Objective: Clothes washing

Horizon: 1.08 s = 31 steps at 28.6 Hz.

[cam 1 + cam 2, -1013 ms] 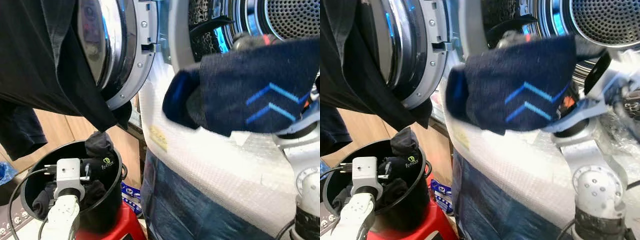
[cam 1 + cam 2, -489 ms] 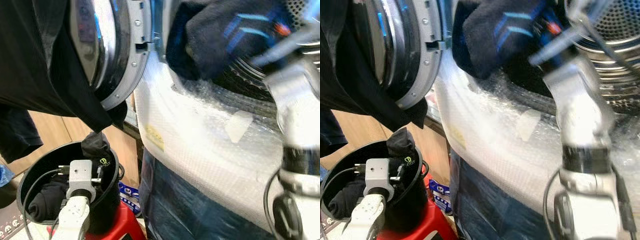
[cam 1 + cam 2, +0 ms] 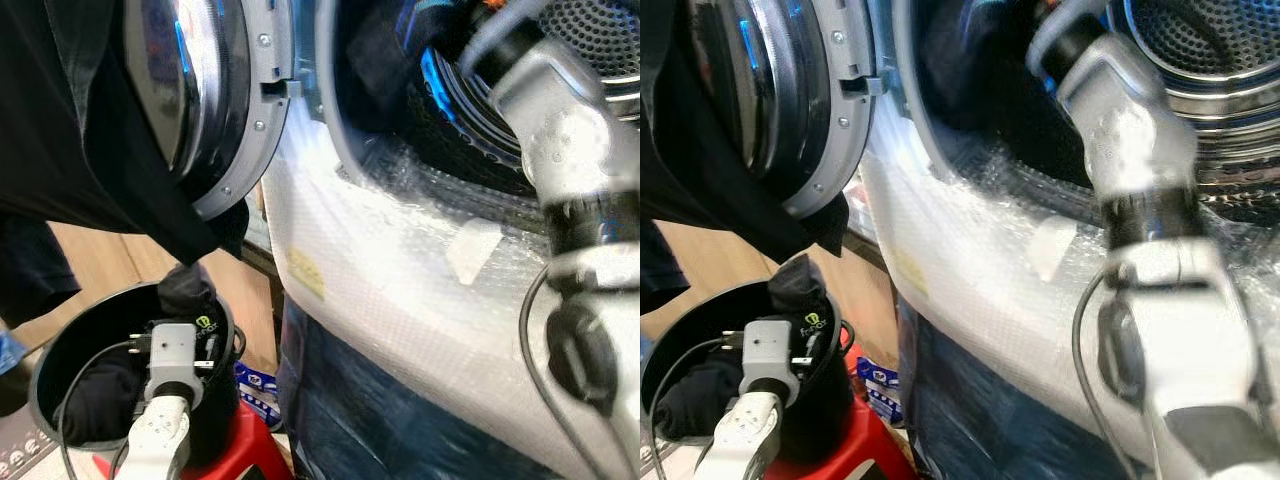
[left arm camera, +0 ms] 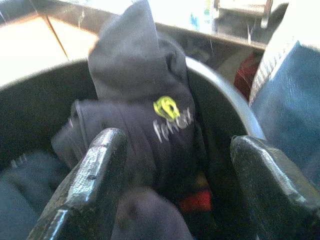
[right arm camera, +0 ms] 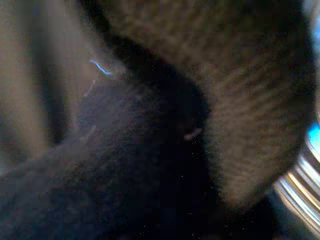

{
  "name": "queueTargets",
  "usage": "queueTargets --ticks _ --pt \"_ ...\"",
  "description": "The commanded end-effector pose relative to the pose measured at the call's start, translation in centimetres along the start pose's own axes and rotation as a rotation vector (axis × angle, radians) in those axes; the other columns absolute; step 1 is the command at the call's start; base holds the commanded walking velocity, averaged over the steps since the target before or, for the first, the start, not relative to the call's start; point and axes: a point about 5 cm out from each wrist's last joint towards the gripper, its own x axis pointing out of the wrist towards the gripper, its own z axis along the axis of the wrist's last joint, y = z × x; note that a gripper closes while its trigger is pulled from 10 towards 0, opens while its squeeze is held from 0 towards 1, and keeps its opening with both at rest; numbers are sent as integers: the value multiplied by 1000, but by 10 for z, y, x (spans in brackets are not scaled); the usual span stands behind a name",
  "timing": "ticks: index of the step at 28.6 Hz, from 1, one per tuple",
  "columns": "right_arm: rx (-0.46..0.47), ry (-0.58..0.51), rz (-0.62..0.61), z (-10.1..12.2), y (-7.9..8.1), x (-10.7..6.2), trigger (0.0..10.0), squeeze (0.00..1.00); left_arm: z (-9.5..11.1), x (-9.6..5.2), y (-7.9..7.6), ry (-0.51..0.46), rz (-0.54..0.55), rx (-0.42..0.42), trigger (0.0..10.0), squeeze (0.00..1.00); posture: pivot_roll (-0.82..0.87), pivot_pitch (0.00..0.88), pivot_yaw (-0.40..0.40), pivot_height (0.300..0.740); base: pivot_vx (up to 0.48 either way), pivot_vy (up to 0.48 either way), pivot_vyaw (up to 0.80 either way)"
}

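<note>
My right arm (image 3: 560,130) reaches into the mouth of the washing machine drum (image 3: 1200,40). It carries a navy sock (image 3: 375,50) with light-blue chevrons, now inside the dark opening. Dark fabric (image 5: 150,165) presses right up against the right wrist camera, and that gripper's fingers are hidden behind it. My left gripper (image 4: 172,145) hangs open in a black bucket (image 3: 40,360) of dark clothes. Its fingers (image 4: 95,170) straddle a dark sock with a yellow logo (image 4: 150,100) without touching it.
The round washer door (image 3: 200,90) stands open to the left, with a black garment (image 3: 70,120) draped over it. Bubble wrap (image 3: 400,270) covers the machine's front, with blue sheeting (image 3: 380,410) below. The bucket stands on a red stool (image 3: 250,445).
My right arm has lifted the navy sock from in front of the machine up into the drum opening. My left gripper stayed over the bucket. The head camera shifted a little.
</note>
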Motion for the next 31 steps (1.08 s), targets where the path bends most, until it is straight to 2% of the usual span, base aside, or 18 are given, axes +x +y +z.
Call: queueTargets --ticks 1,5,7,9,13,14,15,18,21,22,23,25,27,30,31 --pt "-61 113 -119 -26 -14 -3 10000 0 5 1 2 -7 6 3 10000 0 154 0 14 740 0 0 0" --pt "-164 141 -196 -32 -25 -5 10000 0 7 1 4 -12 13 2 10000 0 160 0 15 740 0 0 0" --pt "-193 150 -255 -33 -35 -8 10000 0 6 -1 6 -10 17 3 10000 0 162 0 13 740 0 0 0" --pt "-168 152 -319 -33 -44 -10 10000 0 5 -2 7 -5 16 5 10000 0 163 0 12 740 0 0 0" --pt "-170 162 -344 -34 -47 -11 10000 8 4 -4 6 1 17 4 10000 0 161 0 12 740 0 0 0" --pt "-189 165 -344 -34 -47 -11 10000 922 4 -4 6 3 16 4 10000 0 161 0 12 740 0 0 0" --pt "-221 167 -348 -34 -47 -11 10000 1000 4 -4 5 5 12 3 10000 0 159 0 14 740 0 0 0" --pt "-209 113 -400 -22 -55 -13 10000 1000 4 -4 3 7 2 6 10000 0 168 0 8 740 0 0 0" --pt "-142 -26 -559 9 -75 -20 10000 1000 5 -5 5 6 6 10 10000 0 169 0 11 740 0 0 0" --pt "-120 -71 -566 23 -78 -22 10000 1000 5 -6 7 6 11 11 10000 0 174 0 9 740 0 0 0" --pt "-122 -74 -555 26 -77 -21 10000 1000 5 -6 7 7 12 11 10000 0 174 0 9 740 0 0 0" --pt "-165 -68 -527 26 -73 -20 10000 1000 4 -7 7 13 10 14 10000 0 166 0 8 740 0 0 0" --pt "-262 -12 -461 14 -65 -16 10000 1000 3 -7 7 24 5 15 10000 0 166 0 8 740 0 0 0" --pt "-267 38 -420 1 -59 -13 10000 1000 1 -7 6 32 2 15 10000 0 164 0 11 740 0 0 0" --pt "-232 26 -452 -1 -62 -14 10000 1000 1 -7 3 37 -11 18 10000 0 166 0 15 740 0 0 0"
